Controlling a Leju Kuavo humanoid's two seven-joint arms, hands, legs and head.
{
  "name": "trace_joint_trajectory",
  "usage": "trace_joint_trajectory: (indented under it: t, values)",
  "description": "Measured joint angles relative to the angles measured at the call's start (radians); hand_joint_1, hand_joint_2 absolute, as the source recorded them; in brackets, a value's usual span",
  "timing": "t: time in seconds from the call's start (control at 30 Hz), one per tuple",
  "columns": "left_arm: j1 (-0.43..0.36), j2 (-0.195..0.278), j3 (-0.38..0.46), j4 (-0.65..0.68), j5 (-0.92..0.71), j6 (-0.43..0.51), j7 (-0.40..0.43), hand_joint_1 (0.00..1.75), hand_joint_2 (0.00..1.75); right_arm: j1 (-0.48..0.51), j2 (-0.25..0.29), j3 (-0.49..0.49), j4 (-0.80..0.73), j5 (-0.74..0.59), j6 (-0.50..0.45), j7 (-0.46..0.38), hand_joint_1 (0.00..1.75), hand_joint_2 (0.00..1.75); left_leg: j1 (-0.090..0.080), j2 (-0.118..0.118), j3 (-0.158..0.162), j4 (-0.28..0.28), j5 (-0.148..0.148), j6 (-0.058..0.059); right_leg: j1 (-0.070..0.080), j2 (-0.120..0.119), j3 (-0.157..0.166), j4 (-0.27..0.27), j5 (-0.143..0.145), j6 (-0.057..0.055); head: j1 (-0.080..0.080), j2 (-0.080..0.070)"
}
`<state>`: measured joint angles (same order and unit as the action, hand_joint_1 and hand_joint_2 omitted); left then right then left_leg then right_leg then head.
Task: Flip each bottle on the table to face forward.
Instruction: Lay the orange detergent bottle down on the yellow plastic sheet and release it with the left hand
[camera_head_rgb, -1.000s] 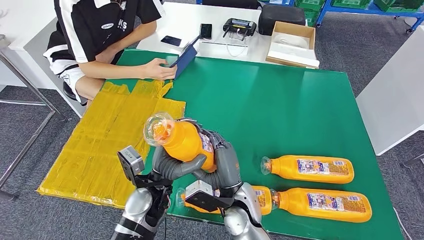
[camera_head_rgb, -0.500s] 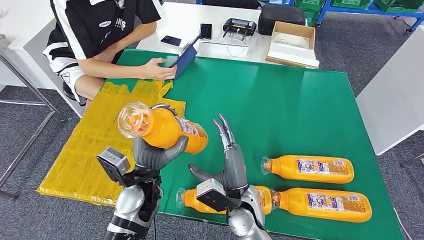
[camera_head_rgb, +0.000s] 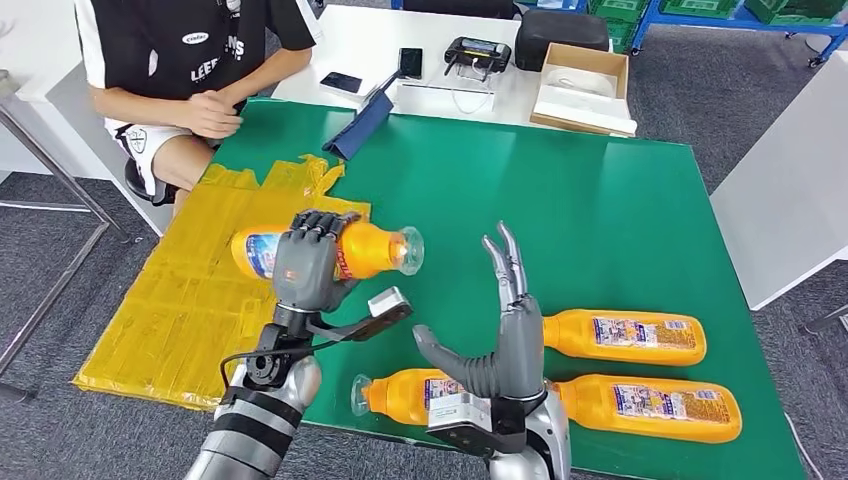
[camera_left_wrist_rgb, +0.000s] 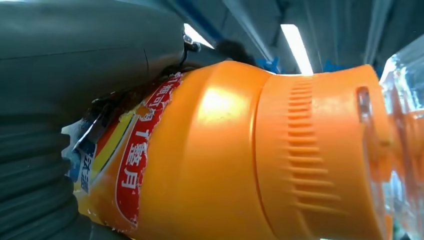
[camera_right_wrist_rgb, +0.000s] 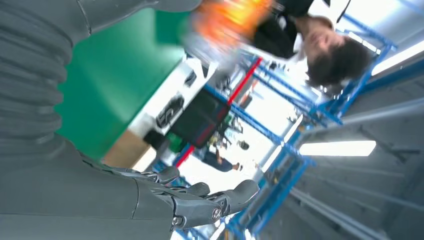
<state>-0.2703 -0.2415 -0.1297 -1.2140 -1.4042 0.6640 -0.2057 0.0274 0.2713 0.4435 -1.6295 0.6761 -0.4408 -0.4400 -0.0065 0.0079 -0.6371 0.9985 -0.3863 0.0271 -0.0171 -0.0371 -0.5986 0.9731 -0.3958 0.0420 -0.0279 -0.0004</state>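
1. Four orange bottles are before me: one in my left hand (camera_head_rgb: 305, 262), three lying on the green bench (camera_head_rgb: 600, 220).
2. My left fingers (camera_head_rgb: 318, 226) wrap over the held bottle (camera_head_rgb: 365, 250) around its labelled middle; it lies level above the near left part of the bench, its clear cap pointing to my right and its base over the yellow sheet (camera_head_rgb: 190, 300).
3. In the left wrist view the same bottle (camera_left_wrist_rgb: 250, 160) sits tight against my palm, its ribbed orange shoulder and red label close to the lens.
4. My right hand (camera_head_rgb: 505, 345) holds nothing: the fingers (camera_head_rgb: 505, 262) stand straight up and spread from the thumb, raised above the near edge of the bench.
5. One bottle (camera_head_rgb: 625, 338) lies on its side just right of that hand, label up.
6. Two more lie end to end along the near edge: one (camera_head_rgb: 410, 395) partly behind my right wrist, cap to my left, and one (camera_head_rgb: 650, 408) further right.
7. A person (camera_head_rgb: 190, 60) sits at the far left corner; the blurred right wrist view gives, I think, the same person.
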Motion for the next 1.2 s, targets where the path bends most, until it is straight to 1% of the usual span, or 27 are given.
trace_joint_trajectory:
  t: [0.07,0.1,0.2,0.23,0.37,0.43,0.47,0.6,0.73,0.8,1.0,1.07,1.2]
  values:
    - [-0.015,0.012,0.001,0.086,-0.081,0.022,0.06,1.75,1.75,0.005,-0.012,-0.001,-0.023,0.009,-0.005,0.006,0.0,1.75,0.0,0.0,0.0,0.0,0.0,0.0,0.0,0.0,0.0,0.0,0.001,-0.001,0.0,0.0]
    - [-0.023,0.021,-0.007,0.12,-0.107,0.025,0.11,1.75,1.75,0.006,-0.018,-0.001,-0.03,0.015,-0.009,0.009,0.0,1.75,0.0,0.001,0.0,0.0,0.0,0.0,0.0,0.0,0.0,0.0,0.001,-0.001,0.0,0.0]
    - [-0.052,0.057,-0.084,0.228,-0.142,0.029,0.313,1.75,1.75,0.009,-0.035,-0.002,-0.055,0.037,-0.03,0.014,0.0,1.75,0.0,0.0,0.0,0.0,0.0,0.0,0.0,0.0,0.0,0.0,0.001,-0.001,0.0,0.0]
    - [-0.06,0.069,-0.115,0.26,-0.143,0.029,0.36,1.75,1.75,0.012,-0.041,-0.001,-0.065,0.041,-0.036,0.016,0.0,1.75,0.0,0.0,-0.001,0.0,0.0,0.0,0.0,0.0,0.0,0.0,0.001,-0.001,0.0,0.0]
    - [-0.074,0.103,-0.192,0.349,-0.144,0.031,0.466,1.75,1.75,0.034,-0.06,0.001,-0.106,0.039,-0.061,0.011,0.0,1.75,0.0,0.0,-0.001,0.0,0.0,0.0,0.0,0.0,-0.001,0.0,0.001,-0.001,0.0,0.0]
    - [-0.076,0.119,-0.208,0.372,-0.144,0.032,0.494,1.75,1.75,0.051,-0.068,0.007,-0.127,0.039,-0.076,-0.005,0.0,1.75,0.0,0.001,-0.001,0.0,0.0,0.0,0.0,0.0,-0.001,0.0,0.0,-0.001,0.0,0.0]
    - [-0.077,0.125,-0.209,0.38,-0.144,0.032,0.496,1.75,1.75,0.058,-0.073,0.013,-0.137,0.043,-0.081,-0.012,0.0,1.75,0.0,0.001,-0.001,0.0,0.0,0.0,0.0,0.0,-0.001,0.0,0.0,-0.001,0.0,0.0]
    - [-0.077,0.142,-0.183,0.398,-0.144,0.033,0.457,0.07,1.75,0.067,-0.09,0.043,-0.149,0.065,-0.08,-0.016,0.0,1.75,0.0,0.0,-0.001,0.0,0.0,0.0,0.0,0.0,-0.001,0.0,0.0,-0.001,0.0,0.0]
    - [-0.078,0.148,-0.146,0.401,-0.144,0.033,0.418,0.03,1.75,0.066,-0.104,0.066,-0.14,0.091,-0.063,-0.008,0.0,1.75,0.0,0.0,-0.001,0.0,0.0,0.0,0.0,0.0,-0.001,0.0,0.0,-0.001,0.0,0.0]
    - [-0.078,0.15,-0.133,0.401,-0.144,0.033,0.412,0.0,1.75,0.065,-0.109,0.075,-0.133,0.098,-0.058,-0.006,0.0,1.75,0.0,0.0,-0.001,0.0,0.0,0.0,0.0,0.0,-0.001,0.0,0.0,-0.001,0.0,0.0]
    - [-0.079,0.151,-0.114,0.4,-0.144,0.035,0.396,0.0,1.75,0.058,-0.12,0.093,-0.104,0.127,-0.034,0.013,0.0,1.75,0.0,0.0,-0.001,0.0,0.0,0.0,0.0,0.0,0.0,0.0,0.0,-0.001,0.0,0.0]
    - [-0.079,0.15,-0.105,0.4,-0.143,0.035,0.368,0.0,1.75,0.052,-0.121,0.103,-0.081,0.142,-0.021,0.022,0.0,1.75,0.0,0.0,-0.001,0.0,0.0,0.0,0.0,0.0,0.0,0.0,0.0,-0.001,0.0,0.0]
    - [-0.079,0.14,-0.065,0.402,-0.121,0.035,0.274,0.0,1.75,0.043,-0.124,0.113,-0.031,0.194,-0.005,0.061,0.0,1.75,0.0,0.0,-0.001,0.0,0.0,0.0,0.0,0.0,0.0,0.0,0.0,-0.001,0.0,0.0]
